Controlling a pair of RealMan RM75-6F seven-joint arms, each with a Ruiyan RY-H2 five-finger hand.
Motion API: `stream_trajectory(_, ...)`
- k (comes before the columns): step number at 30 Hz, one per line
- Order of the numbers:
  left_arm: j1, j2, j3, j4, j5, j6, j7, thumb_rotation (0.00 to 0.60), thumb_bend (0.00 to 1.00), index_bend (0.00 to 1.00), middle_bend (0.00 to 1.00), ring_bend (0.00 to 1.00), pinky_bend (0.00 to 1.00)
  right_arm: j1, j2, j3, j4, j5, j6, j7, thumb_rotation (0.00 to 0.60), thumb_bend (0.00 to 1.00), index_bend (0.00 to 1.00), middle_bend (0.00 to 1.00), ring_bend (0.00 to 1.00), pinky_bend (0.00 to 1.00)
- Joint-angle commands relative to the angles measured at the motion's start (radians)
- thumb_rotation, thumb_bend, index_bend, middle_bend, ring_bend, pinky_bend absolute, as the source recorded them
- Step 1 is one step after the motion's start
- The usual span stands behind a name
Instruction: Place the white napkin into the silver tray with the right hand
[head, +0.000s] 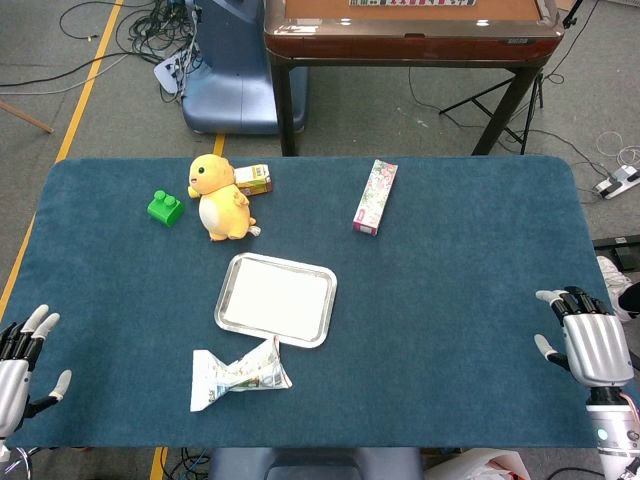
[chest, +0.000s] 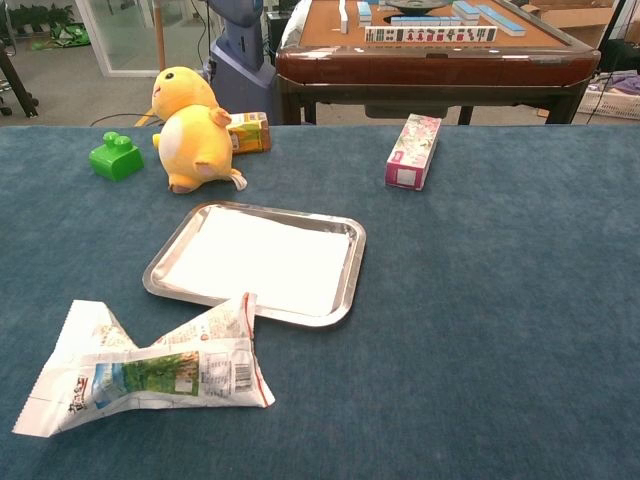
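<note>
In the head view, the white napkin (head: 275, 298) is seen lying flat inside the silver tray (head: 225, 288); the right robot hand (head: 590, 345) is held spread and empty at the surface's edge. In the chest view, no robot hand appears (placement judged complete; nothing further called for).

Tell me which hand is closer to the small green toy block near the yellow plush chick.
Left. The left hand sits open at the table's near-left edge, on the green toy block's side. The right hand is open at the near-right edge, across the whole table from it.
</note>
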Motion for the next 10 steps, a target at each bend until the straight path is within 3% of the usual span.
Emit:
stream_trajectory(1, -0.003, 0.000, 0.001, -0.001, 0.001, -0.003, 0.001, 0.600, 0.34, 0.02, 0.02, 0.04, 0.02, -0.004, -0.001, 0.003, 0.001, -0.002, -0.005, 0.001, 0.600, 0.24, 0.30, 0.34, 0.21, 0.36)
stream_trajectory(10, -0.005, -0.007, 0.009, -0.002, 0.001, -0.008, 0.005, 0.600, 0.34, 0.02, 0.02, 0.04, 0.02, 0.001, 0.000, -0.001, 0.024, -0.049, -0.045, 0.028, 0.600, 0.24, 0.30, 0.34, 0.21, 0.36)
